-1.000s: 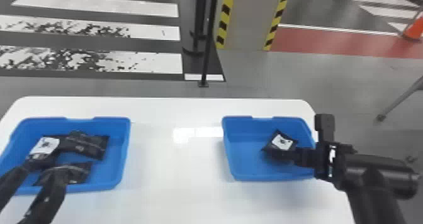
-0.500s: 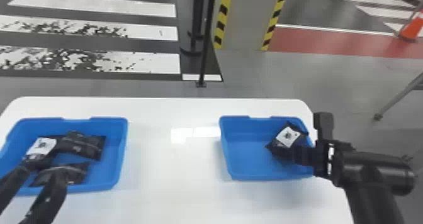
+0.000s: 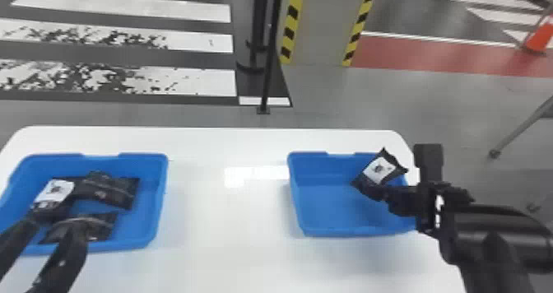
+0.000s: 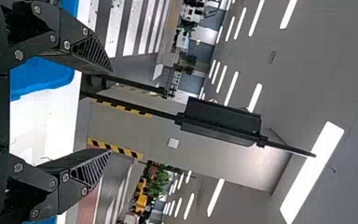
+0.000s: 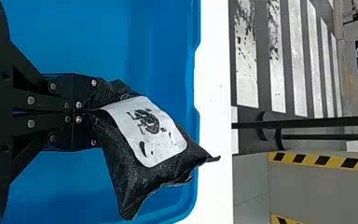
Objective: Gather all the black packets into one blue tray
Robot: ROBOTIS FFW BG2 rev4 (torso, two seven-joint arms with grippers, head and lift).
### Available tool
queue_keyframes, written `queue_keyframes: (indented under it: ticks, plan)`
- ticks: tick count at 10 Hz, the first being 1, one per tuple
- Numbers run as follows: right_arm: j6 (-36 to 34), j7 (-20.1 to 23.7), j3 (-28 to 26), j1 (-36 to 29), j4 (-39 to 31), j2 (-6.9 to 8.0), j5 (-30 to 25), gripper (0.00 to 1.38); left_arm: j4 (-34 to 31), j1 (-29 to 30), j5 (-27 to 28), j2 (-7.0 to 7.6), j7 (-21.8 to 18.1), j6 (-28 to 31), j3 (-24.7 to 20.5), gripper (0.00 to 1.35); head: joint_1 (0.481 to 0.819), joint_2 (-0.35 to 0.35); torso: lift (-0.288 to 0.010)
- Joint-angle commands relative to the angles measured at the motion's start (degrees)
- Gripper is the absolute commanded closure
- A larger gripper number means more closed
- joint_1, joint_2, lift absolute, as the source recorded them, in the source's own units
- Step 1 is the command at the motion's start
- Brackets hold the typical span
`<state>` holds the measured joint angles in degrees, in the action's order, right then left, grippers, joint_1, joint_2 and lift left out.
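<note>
At the left of the head view, the left gripper [image 3: 55, 224] reaches over the near side of the left blue tray [image 3: 163, 197], its jaws spread wide with nothing between them; whether it touches a packet cannot be told. In that tray lie three black packets: one with a white label [image 3: 53, 191], a darker one [image 3: 107, 191] just to its right, and a third [image 3: 103, 226] nearer the robot, partly behind a finger. Bare white table [image 3: 226, 238] runs between the two trays, with a black pole [image 3: 271, 45] and a striped pillar [image 3: 321, 24] standing beyond it. At the right, the right gripper [image 3: 380, 191] has its jaws closed on one end of a labelled black packet [image 3: 391, 162], tilted over the far right part of the right blue tray [image 3: 300, 205]. An orange cone [image 3: 540, 37] stands on the floor farther off
</note>
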<state>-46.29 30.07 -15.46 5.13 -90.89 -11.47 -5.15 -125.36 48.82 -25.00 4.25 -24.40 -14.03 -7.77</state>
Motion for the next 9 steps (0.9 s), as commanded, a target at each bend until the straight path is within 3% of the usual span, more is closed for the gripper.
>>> queue_keyframes:
  ticks: [1,3,5,7,9]
  plan:
    - [0.03,0.78,0.72,-4.84,-9.86,0.04,-2.16,1.28,0.0,-0.73,-0.83,0.32,-0.21,0.38,-0.12,0.47,0.695,-0.188,-0.11]
    - [-0.4,2.1,5.87,-10.75,-22.52,-0.84,-3.53,1.28,0.14,-3.12,-2.65,1.28,-3.46,5.17,-1.94,0.46,0.695,-0.176,-0.11]
    - [-0.26,5.53,12.61,-14.4,-29.83,-1.98,-3.99,1.28,0.42,-5.23,-2.08,2.43,-4.87,5.59,-2.63,0.46,0.695,-0.091,-0.11]
    - [2.56,12.82,16.26,-15.67,-30.68,-1.36,-7.65,1.28,0.42,-6.78,-2.77,2.07,-5.83,6.43,-2.74,0.46,0.695,0.001,-0.11]
    - [7.62,18.54,17.75,-16.09,-31.1,-0.13,-12.67,1.28,0.42,-7.62,-3.68,1.81,-7.15,11.21,-2.63,0.47,0.695,0.067,-0.11]
